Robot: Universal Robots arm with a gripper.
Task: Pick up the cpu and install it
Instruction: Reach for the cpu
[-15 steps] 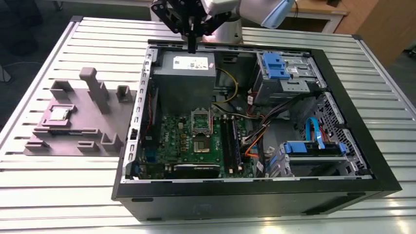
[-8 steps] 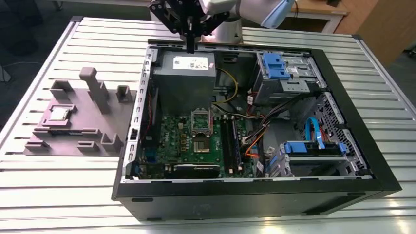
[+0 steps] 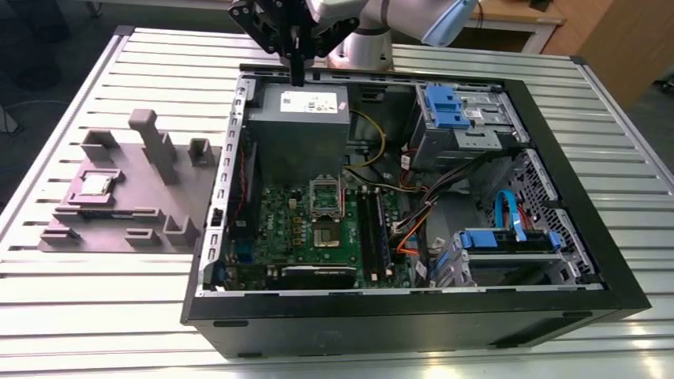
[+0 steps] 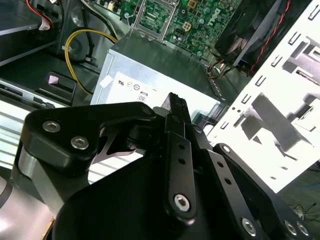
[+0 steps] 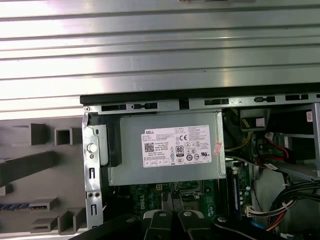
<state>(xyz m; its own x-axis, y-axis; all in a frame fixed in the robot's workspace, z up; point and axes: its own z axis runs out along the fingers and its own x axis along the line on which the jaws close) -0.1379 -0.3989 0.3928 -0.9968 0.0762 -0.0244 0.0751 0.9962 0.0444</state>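
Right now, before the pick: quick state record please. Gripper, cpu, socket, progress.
gripper: shut, holding nothing
gripper position: over the power supply, near the far wall of the computer case
cpu: lying flat on the grey fixture, outside the case on the exterior view's left
socket frame: on the motherboard, appears hinged open
progress: cpu not yet picked up

The robot's arm (image 3: pixel 364 49), silver-grey tubing with a pale blue joint cap (image 3: pixel 451 24), carries a matte black tool (image 4: pixel 176 103) of rounded, jointed links fastened by silver hex-socket screws (image 4: pixel 181 201).
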